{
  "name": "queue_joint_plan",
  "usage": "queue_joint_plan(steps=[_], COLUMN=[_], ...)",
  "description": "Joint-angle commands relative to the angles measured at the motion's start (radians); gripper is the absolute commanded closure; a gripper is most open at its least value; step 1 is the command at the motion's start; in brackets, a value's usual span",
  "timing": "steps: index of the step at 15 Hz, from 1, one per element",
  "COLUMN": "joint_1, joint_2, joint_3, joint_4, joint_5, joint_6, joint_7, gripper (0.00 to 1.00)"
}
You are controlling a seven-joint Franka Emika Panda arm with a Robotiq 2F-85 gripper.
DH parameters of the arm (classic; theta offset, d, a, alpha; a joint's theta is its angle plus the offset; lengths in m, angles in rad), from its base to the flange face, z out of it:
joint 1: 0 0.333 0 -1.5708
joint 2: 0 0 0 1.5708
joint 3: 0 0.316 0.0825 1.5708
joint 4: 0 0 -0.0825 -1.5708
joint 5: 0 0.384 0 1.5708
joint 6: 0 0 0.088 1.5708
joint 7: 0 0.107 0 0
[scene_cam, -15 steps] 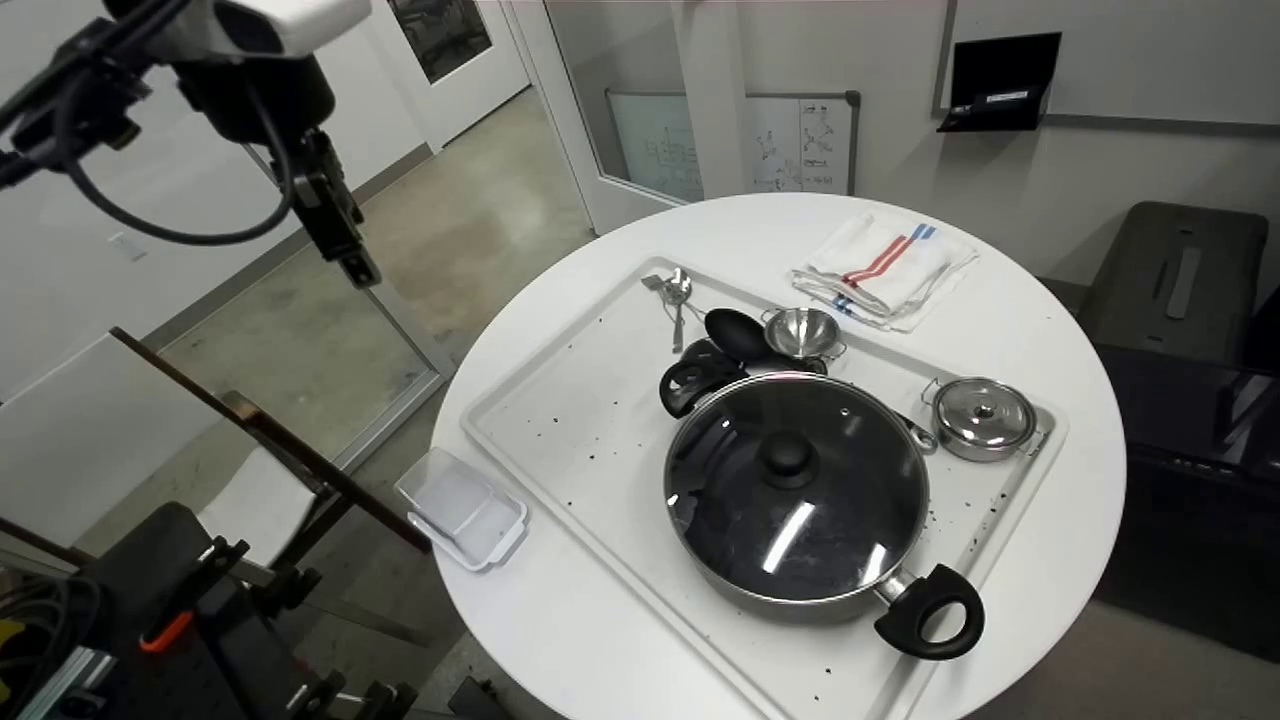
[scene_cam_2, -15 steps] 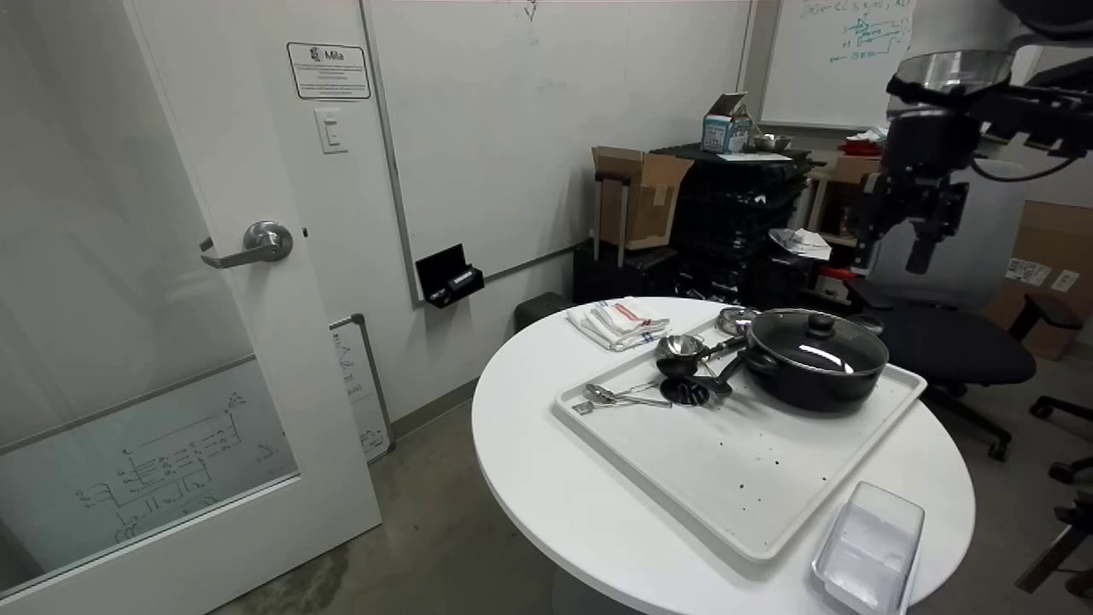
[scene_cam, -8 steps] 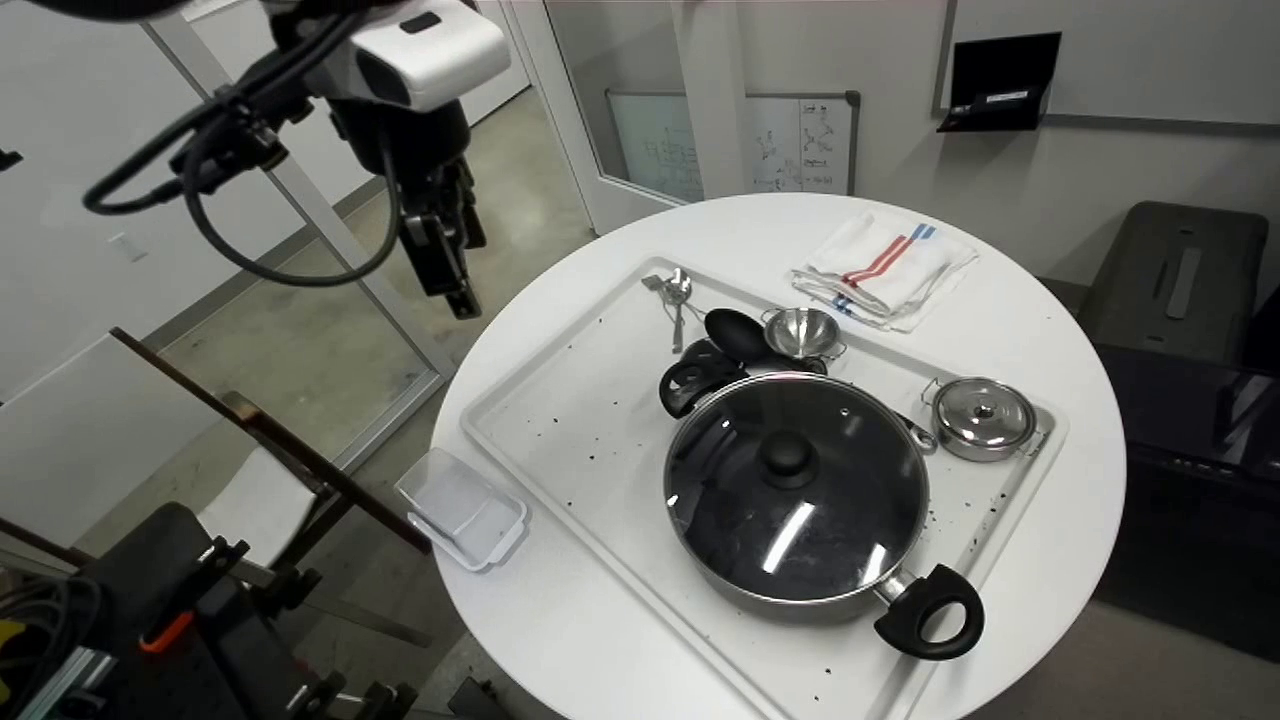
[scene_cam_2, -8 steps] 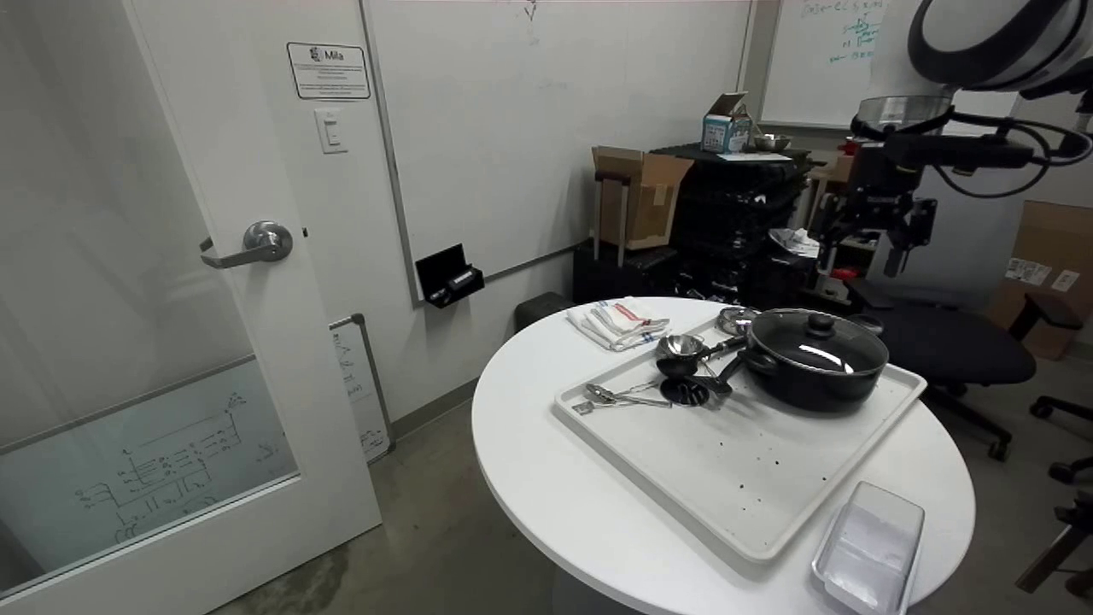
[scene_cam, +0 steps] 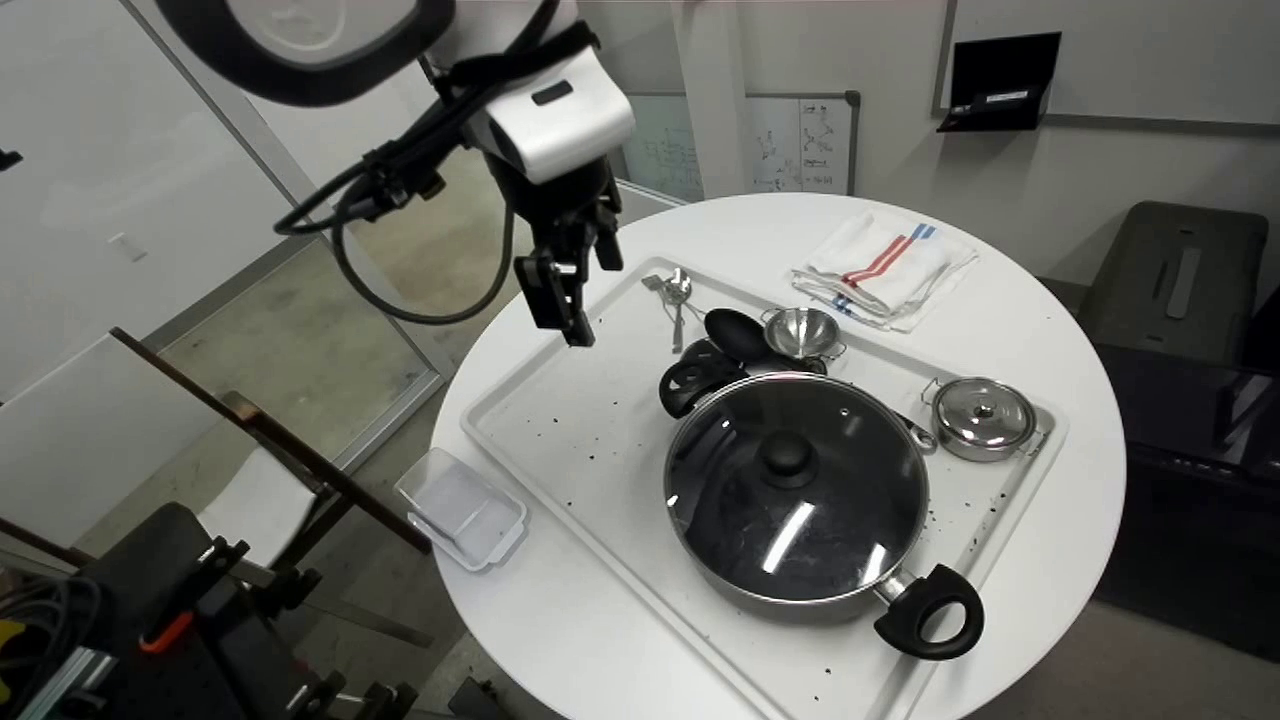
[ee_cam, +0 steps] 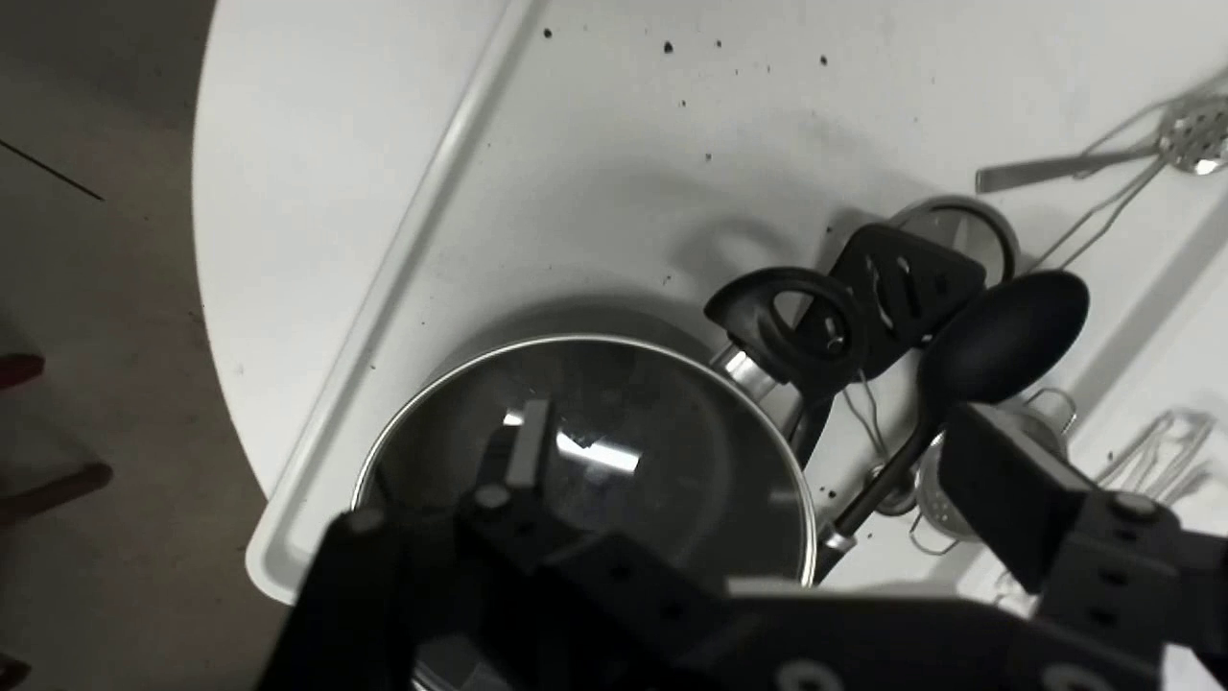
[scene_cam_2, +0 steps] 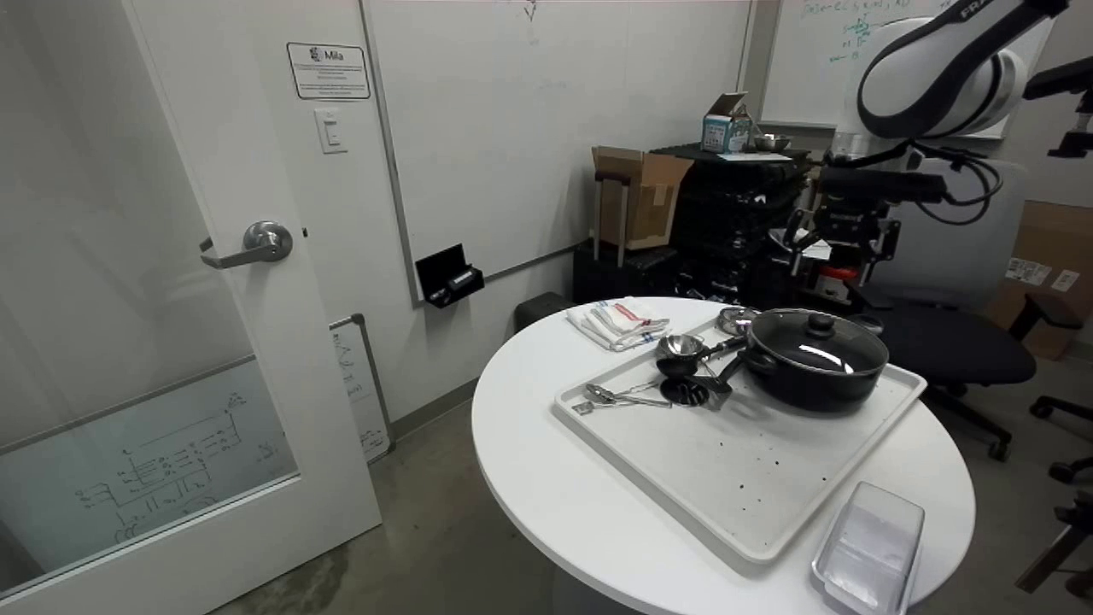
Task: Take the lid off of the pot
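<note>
The lid [scene_cam: 840, 520] is a round clear glass disc with a metal rim and a black knob [scene_cam: 787, 455]. It lies flat on the wide black pot [scene_cam_2: 815, 395], which stands on the tray with loop handles at opposite sides. The lid also shows in the wrist view [ee_cam: 672, 461], its knob hidden behind the gripper. My gripper [scene_cam: 594, 298] is open and empty, high above the tray. In an exterior view the gripper [scene_cam_2: 831, 268] appears above and behind the pot, touching nothing. Its fingers [ee_cam: 530, 441] stand wide apart in the wrist view.
A white tray [scene_cam: 600, 520] lies on a round white table. Black utensils [scene_cam: 737, 335], a small strainer [scene_cam: 803, 333] and a small lidded metal pot [scene_cam: 983, 418] crowd the large pot. A clear plastic container [scene_cam: 465, 510] and a folded towel [scene_cam: 885, 265] lie at the table's sides.
The arm has swung over the table toward the pot and come lower. The gripper stays open. The pot, the lid and the other things have not moved.
</note>
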Motion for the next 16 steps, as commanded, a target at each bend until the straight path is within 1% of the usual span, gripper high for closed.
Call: queue_joint_plan(steps=[1, 3, 6, 12, 15, 16], joint_1=[0.011, 0.010, -0.009, -0.057, -0.066, -0.059], joint_2=[0.121, 0.171, 0.237, 0.329, 0.370, 0.387], joint_3=[-0.043, -0.066, -0.086, -0.103, -0.114, -0.125], joint_4=[0.090, 0.122, 0.169, 0.243, 0.275, 0.283], joint_5=[0.011, 0.013, 0.025, 0.040, 0.039, 0.031], joint_6=[0.068, 0.094, 0.101, 0.110, 0.130, 0.156], joint_7=[0.160, 0.244, 0.328, 0.401, 0.444, 0.466], gripper=[0.00, 0.00, 0.00, 0.00, 0.00, 0.00])
